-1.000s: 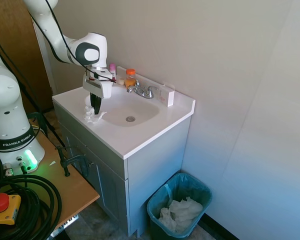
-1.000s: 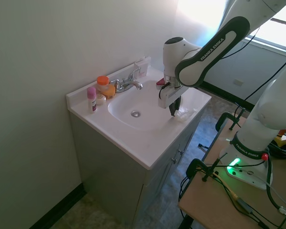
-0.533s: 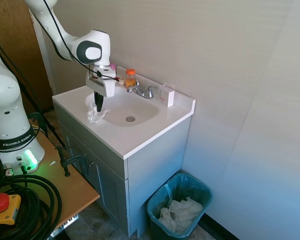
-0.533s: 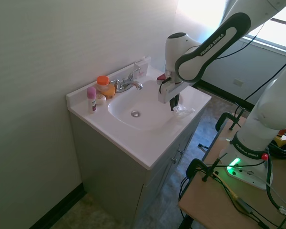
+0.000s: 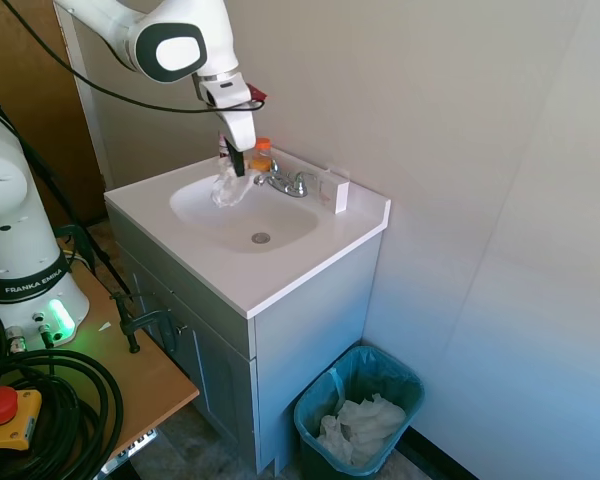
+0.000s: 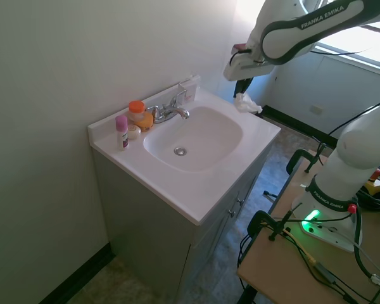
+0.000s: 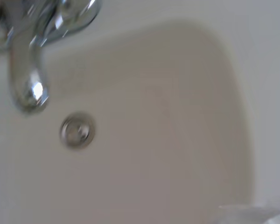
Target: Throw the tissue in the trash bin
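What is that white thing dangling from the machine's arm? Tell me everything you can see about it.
It is the tissue, a small crumpled white wad of thin, soft-looking paper with irregular folds. It hangs in the air above the sink, pinched at its top by the dark fingers of the gripper, touching nothing else. In the second exterior view the tissue droops just below the arm, over the far edge of the counter. The trash bin stands on the floor beside the cabinet.

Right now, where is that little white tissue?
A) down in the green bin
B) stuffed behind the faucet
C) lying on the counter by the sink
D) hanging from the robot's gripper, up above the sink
D: the tissue dangles from the gripper, clear of the sink below.
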